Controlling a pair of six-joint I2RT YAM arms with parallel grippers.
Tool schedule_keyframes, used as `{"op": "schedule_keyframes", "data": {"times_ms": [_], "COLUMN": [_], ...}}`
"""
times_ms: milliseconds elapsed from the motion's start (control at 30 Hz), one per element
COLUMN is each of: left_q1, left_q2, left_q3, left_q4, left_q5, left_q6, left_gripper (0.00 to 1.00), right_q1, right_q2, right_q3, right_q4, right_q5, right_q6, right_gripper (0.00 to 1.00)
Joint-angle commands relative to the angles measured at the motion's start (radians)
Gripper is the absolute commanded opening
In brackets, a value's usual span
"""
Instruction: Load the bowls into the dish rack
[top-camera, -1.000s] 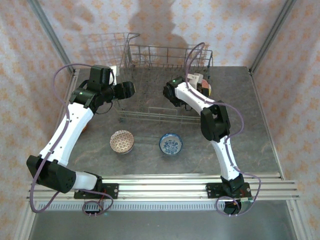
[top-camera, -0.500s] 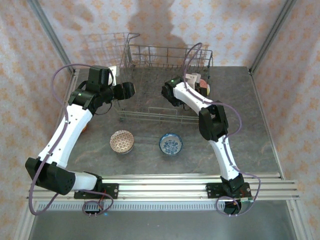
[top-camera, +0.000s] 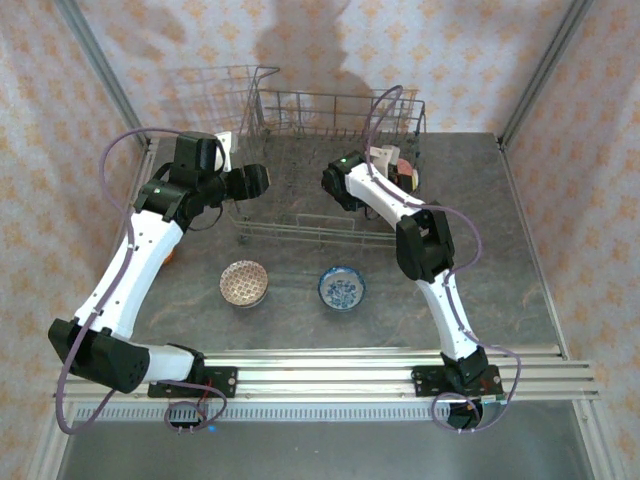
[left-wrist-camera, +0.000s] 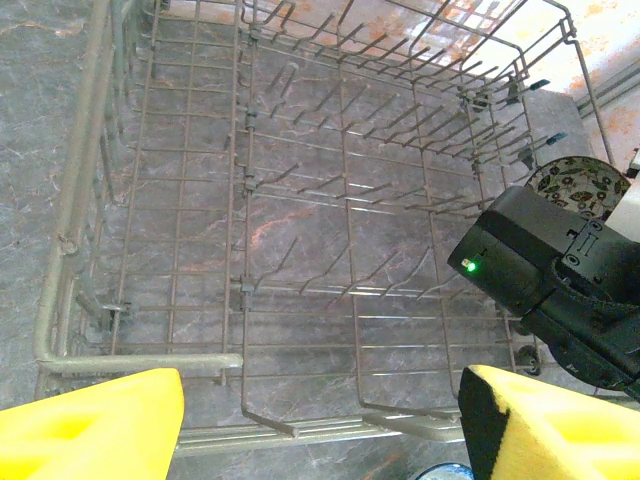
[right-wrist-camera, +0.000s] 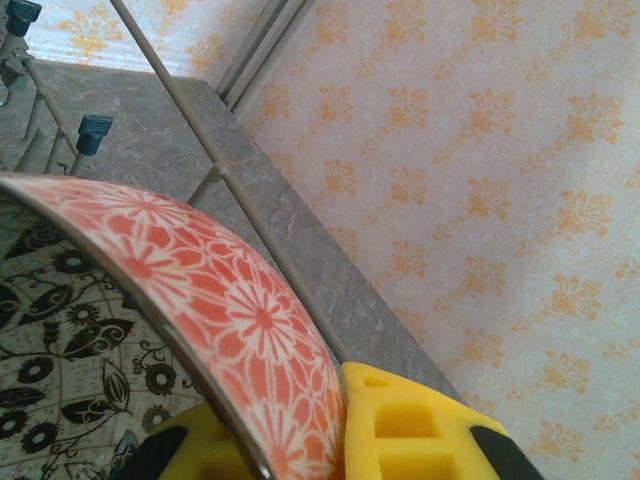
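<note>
The grey wire dish rack (top-camera: 300, 231) stands at the back of the table. My right gripper (top-camera: 393, 164) reaches into the rack's right end and is shut on the rim of a red floral bowl (right-wrist-camera: 240, 300), gripper (right-wrist-camera: 300, 432). The bowl's inside is cream with black leaves (right-wrist-camera: 50, 340); the left wrist view shows it too (left-wrist-camera: 578, 184). My left gripper (top-camera: 255, 180) hovers open over the rack's left end (left-wrist-camera: 240, 290), with nothing between its jaws (left-wrist-camera: 320, 425). On the table in front lie a brown patterned bowl (top-camera: 244, 282) and a blue patterned bowl (top-camera: 342, 288).
The right arm's black wrist (left-wrist-camera: 560, 290) reaches across the rack's right part. A bit of orange (top-camera: 173, 256) peeks out under the left forearm. Metal frame posts and patterned walls close in the table on three sides.
The right wrist has edged slightly to the left with the red bowl. The left arm has shifted a little; both grippers keep their states.
</note>
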Motion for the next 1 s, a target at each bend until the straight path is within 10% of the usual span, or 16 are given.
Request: {"op": "schedule_keyframes", "data": {"times_ms": [0,967], "left_q1": [0.007,0.013], "left_q2": [-0.03,-0.053], "left_q3": [-0.001,-0.019], "left_q4": [0.009,0.033], "left_q5": [0.02,0.042], "left_q6": [0.019,0.004], "left_gripper": [0.74,0.74], "right_q1": [0.037,0.048], "right_q2": [0.087,0.18], "right_q3": [0.004,0.056], "right_q4": [-0.148,-0.148], "right_q5": [-0.233,-0.411], "right_q6": [-0.016,-0.065], "right_gripper": [0.07,0.09]}}
